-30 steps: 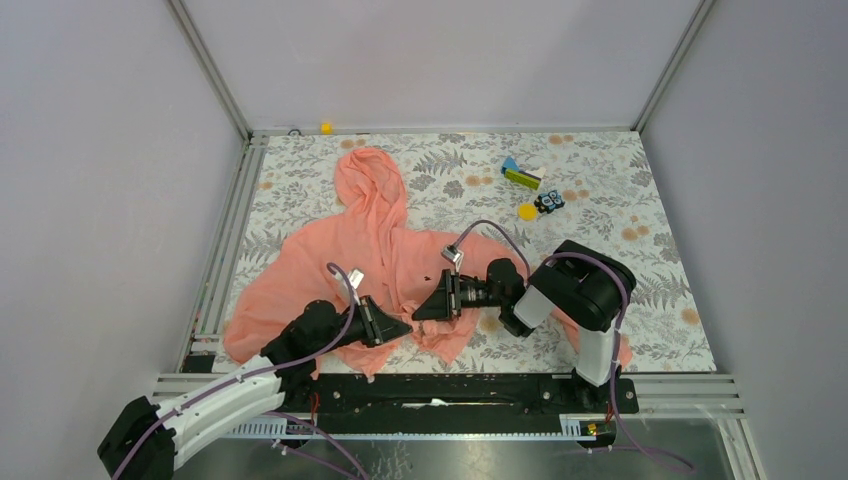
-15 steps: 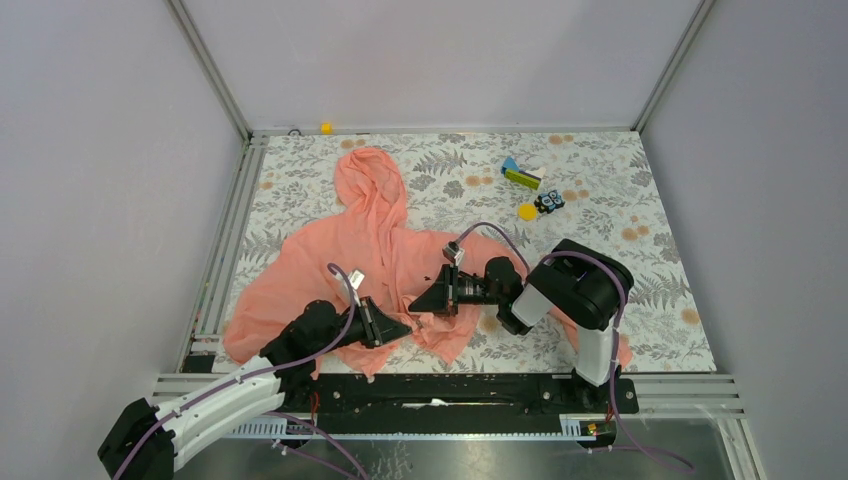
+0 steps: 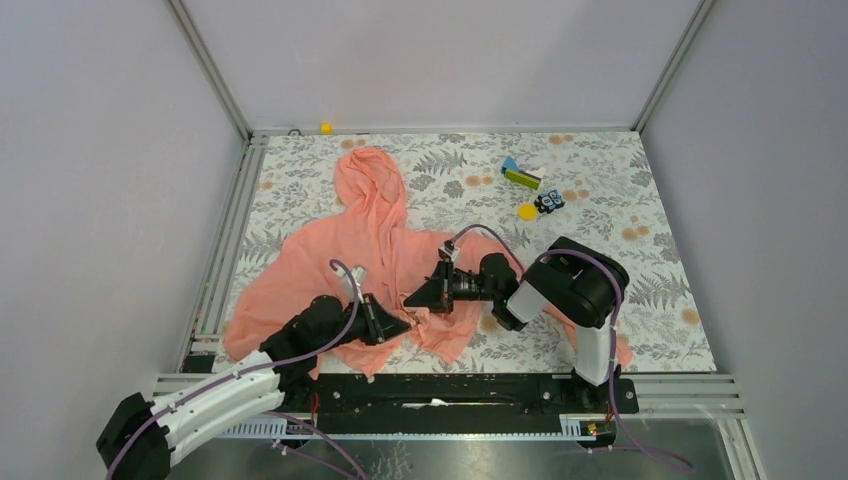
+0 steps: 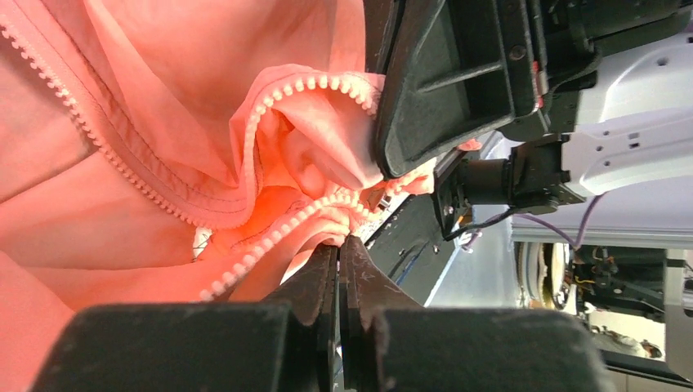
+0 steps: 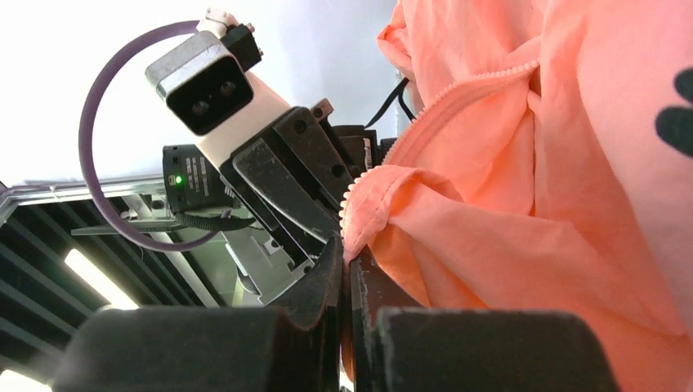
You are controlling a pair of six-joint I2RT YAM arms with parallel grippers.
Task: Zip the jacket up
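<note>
At the left of the patterned surface, one salmon-pink jacket lies spread out. Its hood points to the far side, its sleeves reach out to each side, and its hem lies toward the arms' bases. One tiny yellow object sits on the far rail, behind the hood.

Two arms reach over the jacket's lower front and their tips meet there, just beside each other. The left pincer comes in from the near left. In the left wrist view its fingers are pressed together on a fold of the jacket's toothed zipper edge. The rows of zipper teeth seen there run apart, not meshed.

The right pincer comes in from the right, its arm lying low across the fabric. In the right wrist view it is clamped shut on another toothed edge of the jacket. Two dark marks show on the cloth at that view's right side.

Farther right, toward the back of the surface and well apart from the jacket, three small things lie near one another: one green-and-blue block, one yellow disc and one small dark piece with pale spots.
</note>
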